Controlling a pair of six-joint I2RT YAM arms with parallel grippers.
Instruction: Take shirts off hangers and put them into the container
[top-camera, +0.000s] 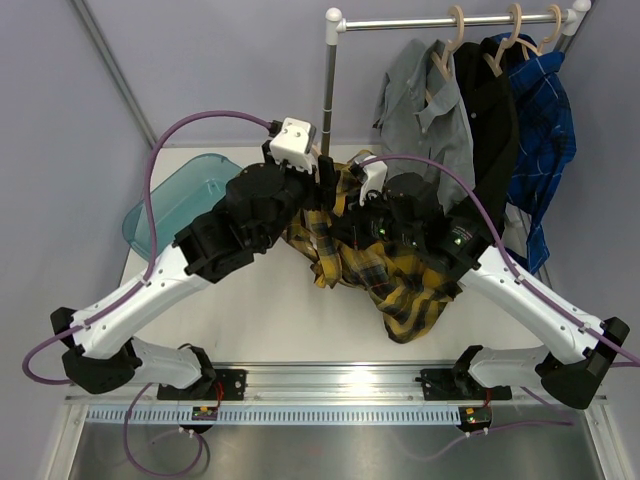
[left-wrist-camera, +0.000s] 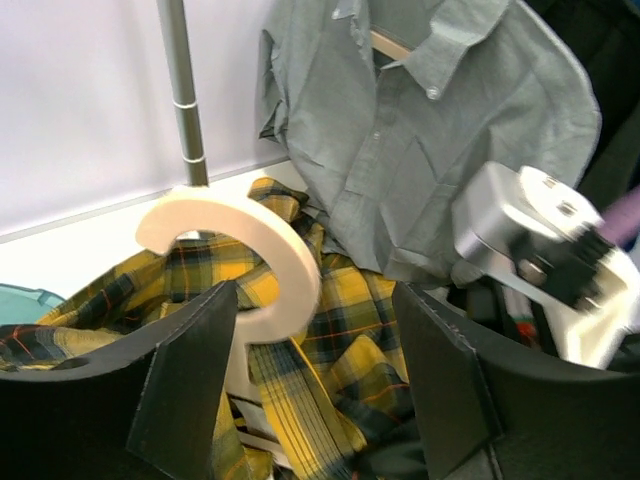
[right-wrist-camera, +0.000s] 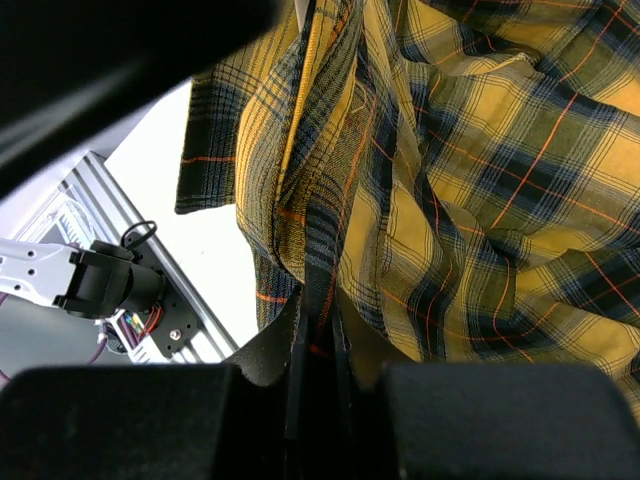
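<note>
The table (top-camera: 260, 320) is the biggest thing, and the rail (top-camera: 450, 20) stands at its far side. Three shirts hang from the rail: the grey shirt (top-camera: 420, 110), the black shirt (top-camera: 490, 120) and the blue shirt (top-camera: 545, 130). I think they are just waiting for their turn.

The yellow shirt (top-camera: 400, 290) is held up above the table, just in front of the rail's pole. Both arms can reach it there. The tub (top-camera: 175, 200) sits left of the rail, apart from the yellow shirt. No shirt shows in it.

The hanger (left-wrist-camera: 280, 240) is inside the yellow shirt, with its hook poking up in front of the rail's pole. The left claw (left-wrist-camera: 315, 300) is open, with one finger on each side of the hook. I think it is there to grab the hanger. The right claw (right-wrist-camera: 315, 350) is closed tight on a fold of the yellow shirt. I think it holds the cloth so that shirt and hanger can come apart.

From above, the left arm (top-camera: 230, 230) and right arm (top-camera: 470, 250) cover the middle of the yellow shirt. Only the hanger's hook shows. I cannot tell if the left fingers touch it. The left arm hides the tub's near side.
</note>
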